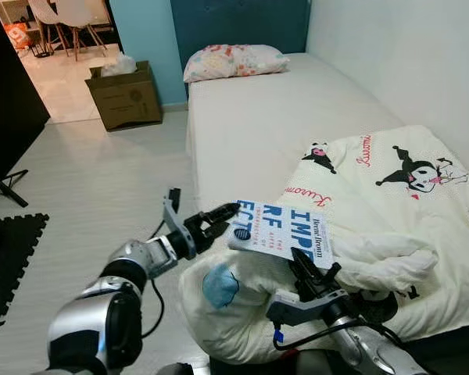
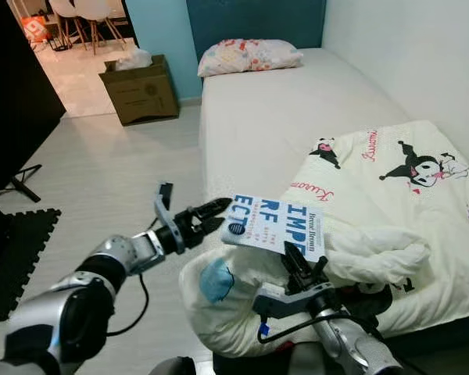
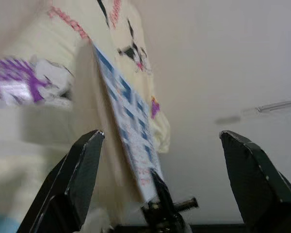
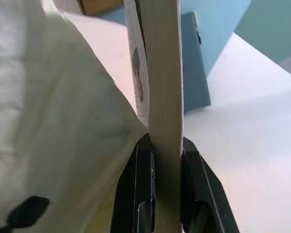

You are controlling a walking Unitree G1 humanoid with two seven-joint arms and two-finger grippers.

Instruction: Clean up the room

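A white book (image 1: 283, 230) with blue lettering is held up above the crumpled cream quilt (image 1: 391, 234) at the bed's near end. My right gripper (image 1: 301, 264) is shut on the book's lower edge; in the right wrist view the book (image 4: 162, 97) stands edge-on between the black fingers (image 4: 141, 194). My left gripper (image 1: 225, 217) is open just left of the book, its fingertips close to the cover's left edge. In the left wrist view the book (image 3: 128, 126) hangs between the spread fingers (image 3: 75, 179).
The white bed (image 1: 273, 109) runs away from me with a patterned pillow (image 1: 233, 61) at its head. A cardboard box (image 1: 125, 94) stands on the floor left of the bed. A black mat (image 1: 8, 258) and a dark stand (image 1: 8, 187) lie at the left.
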